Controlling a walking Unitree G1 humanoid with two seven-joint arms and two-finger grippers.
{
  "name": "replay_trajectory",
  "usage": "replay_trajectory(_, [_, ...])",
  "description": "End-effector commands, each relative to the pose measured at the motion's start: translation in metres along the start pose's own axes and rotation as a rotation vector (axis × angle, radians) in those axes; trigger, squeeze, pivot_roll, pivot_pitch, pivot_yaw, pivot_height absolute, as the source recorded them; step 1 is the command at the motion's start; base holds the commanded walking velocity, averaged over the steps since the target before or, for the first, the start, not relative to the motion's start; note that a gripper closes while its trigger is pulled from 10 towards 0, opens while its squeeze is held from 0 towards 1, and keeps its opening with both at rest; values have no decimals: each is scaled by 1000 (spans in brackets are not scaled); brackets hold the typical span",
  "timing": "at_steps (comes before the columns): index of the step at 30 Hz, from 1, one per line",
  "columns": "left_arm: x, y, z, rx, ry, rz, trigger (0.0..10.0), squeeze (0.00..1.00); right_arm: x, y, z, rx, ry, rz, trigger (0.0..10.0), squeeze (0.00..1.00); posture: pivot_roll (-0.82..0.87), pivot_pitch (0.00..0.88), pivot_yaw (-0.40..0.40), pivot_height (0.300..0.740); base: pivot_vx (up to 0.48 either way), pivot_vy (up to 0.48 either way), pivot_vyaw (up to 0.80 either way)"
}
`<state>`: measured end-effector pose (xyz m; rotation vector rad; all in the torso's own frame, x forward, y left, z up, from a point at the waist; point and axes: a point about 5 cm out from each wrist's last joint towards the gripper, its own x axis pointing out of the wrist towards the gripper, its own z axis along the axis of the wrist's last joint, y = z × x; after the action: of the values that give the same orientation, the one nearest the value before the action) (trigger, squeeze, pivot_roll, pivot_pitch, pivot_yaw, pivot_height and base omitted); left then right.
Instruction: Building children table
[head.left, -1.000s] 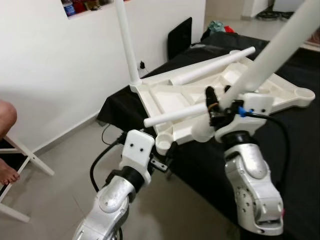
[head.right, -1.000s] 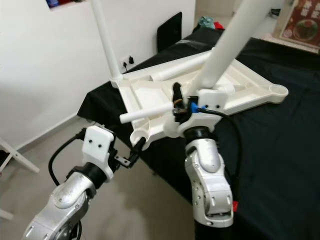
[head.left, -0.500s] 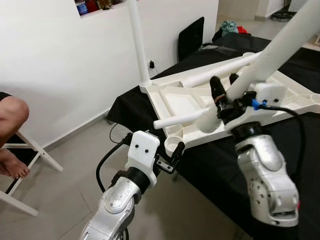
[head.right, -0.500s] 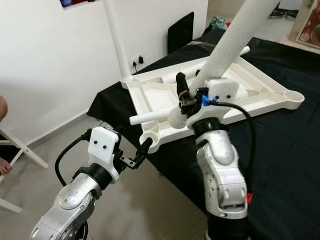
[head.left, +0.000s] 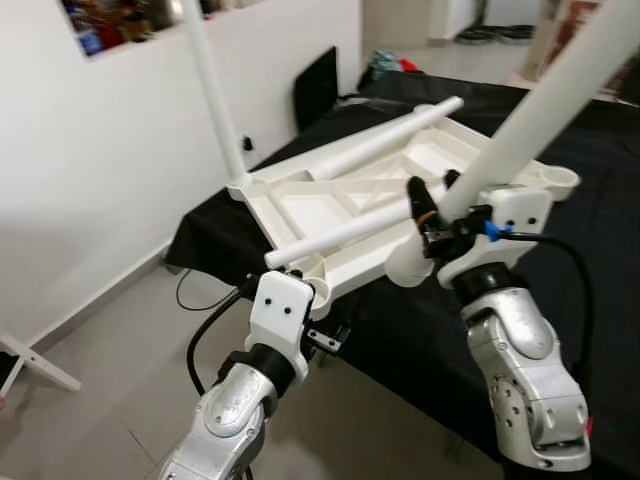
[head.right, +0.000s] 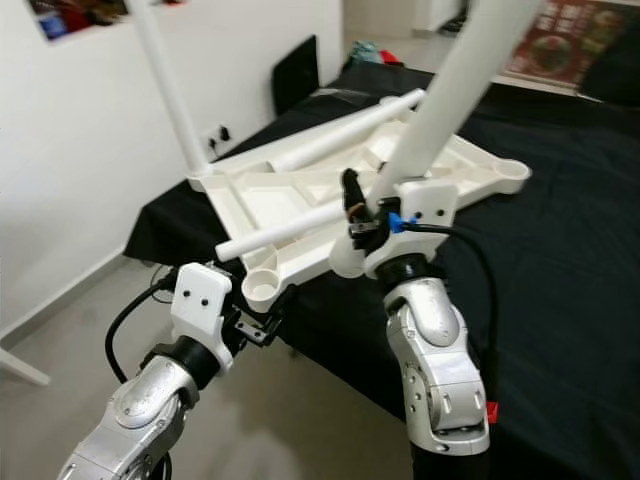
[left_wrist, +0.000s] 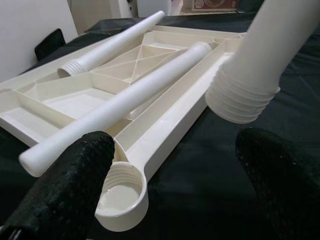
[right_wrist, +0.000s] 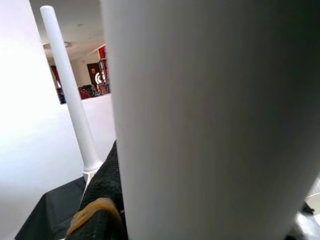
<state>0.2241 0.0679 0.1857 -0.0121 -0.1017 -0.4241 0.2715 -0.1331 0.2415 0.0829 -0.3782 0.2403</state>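
Note:
A white plastic tabletop (head.left: 330, 205) lies upside down on a black-covered surface. One white leg (head.left: 215, 100) stands screwed into its far left corner. Two loose legs (head.left: 390, 140) (head.left: 340, 228) lie across it. My right gripper (head.left: 432, 190) is shut on another white leg (head.left: 540, 110), held tilted. That leg's threaded end (left_wrist: 245, 97) hangs just above the tabletop's near edge, to the right of the empty corner socket (left_wrist: 120, 187). My left gripper (left_wrist: 172, 145) is open, low in front of that socket, with one finger on each side of it.
The black cloth (head.left: 600, 200) covers the surface to the right. A white wall runs along the left, with a black chair back (head.left: 315, 85) beyond the tabletop. Grey tiled floor (head.left: 100, 400) lies below, with a white stool leg (head.left: 30, 360) and a cable (head.left: 190, 290).
The camera has swung, and the person's leg at the left is out of view. My right gripper still holds the tilted leg. My left gripper stays by the corner socket.

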Motion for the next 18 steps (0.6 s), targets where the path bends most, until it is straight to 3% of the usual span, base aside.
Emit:
replay_trajectory(1, [-1,1,-3,7,14,11,10000,0,-1,4,5,11,-32,15,10000,0,72,106,47,740,0,0,-800])
replay_trajectory(4, [-1,2,-3,2,13,15,10000,0,-1,3,7,13,-50,4,10000,0,71,106,46,740,0,126,0])
replay_trajectory(16, [-1,2,-2,-11,15,18,10000,0,-3,0,8,16,-57,-19,10000,0,71,114,46,740,0,474,0])
replay_trajectory(18, [-1,2,-1,-8,11,17,10000,0,-3,0,8,18,-56,-23,10000,0,72,114,43,740,0,0,0])
